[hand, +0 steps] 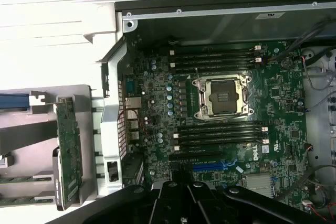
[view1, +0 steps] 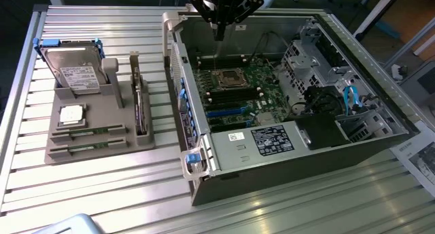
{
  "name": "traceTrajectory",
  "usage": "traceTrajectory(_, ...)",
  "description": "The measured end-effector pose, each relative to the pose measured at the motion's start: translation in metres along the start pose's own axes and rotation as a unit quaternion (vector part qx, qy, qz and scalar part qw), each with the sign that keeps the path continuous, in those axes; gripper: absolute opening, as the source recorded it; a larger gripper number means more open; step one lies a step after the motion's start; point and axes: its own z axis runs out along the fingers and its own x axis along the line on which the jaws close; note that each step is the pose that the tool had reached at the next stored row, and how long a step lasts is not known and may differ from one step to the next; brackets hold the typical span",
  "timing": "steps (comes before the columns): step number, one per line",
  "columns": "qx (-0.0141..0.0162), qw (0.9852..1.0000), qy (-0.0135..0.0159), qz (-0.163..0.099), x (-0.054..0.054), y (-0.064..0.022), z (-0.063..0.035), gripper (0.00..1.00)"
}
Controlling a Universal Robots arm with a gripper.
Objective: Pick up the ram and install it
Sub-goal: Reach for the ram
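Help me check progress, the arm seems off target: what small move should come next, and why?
Probably shift the claw toward the exterior view's left, over the gray holder. Both ram sticks lie in it, while the claw hangs shut, seemingly empty, above the open computer case.

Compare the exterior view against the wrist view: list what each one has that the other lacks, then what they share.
Exterior view's own: the hard drive's labelled top, the power supply and blue cables. Wrist view's own: the metal port block at the motherboard's edge. Shared: the motherboard with its empty processor socket, both ram sticks in the gray holder, the dark card on edge, and the shut gripper over the open case.
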Motion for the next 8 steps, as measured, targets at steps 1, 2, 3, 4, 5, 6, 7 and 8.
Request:
traceTrajectory(1, 0.0000, 1.0000, 0.0000, 0.000, 0.0001, 0.0000, 0.0000, 0.10)
traceTrajectory(2, 0.0000, 1.0000, 0.0000, 0.000, 0.0002, 0.0000, 0.0000, 0.10)
traceTrajectory(3, 0.0001, 1.0000, 0.0000, 0.000, 0.0004, 0.0000, 0.0000, 0.10)
traceTrajectory(4, 0.0000, 1.0000, 0.0000, 0.000, 0.0007, 0.0000, 0.0000, 0.10)
traceTrajectory(5, 0.0000, 1.0000, 0.0000, 0.000, 0.0012, -0.0001, -0.0001, 0.10)
traceTrajectory(6, 0.0000, 1.0000, 0.0000, 0.000, 0.0018, -0.0001, 0.0000, 0.10)
traceTrajectory(7, 0.0000, 1.0000, 0.0000, 0.000, 0.0026, -0.0002, -0.0001, 0.10)
traceTrajectory(8, 0.0000, 1.0000, 0.0000, 0.000, 0.0039, -0.0003, -0.0001, 0.10)
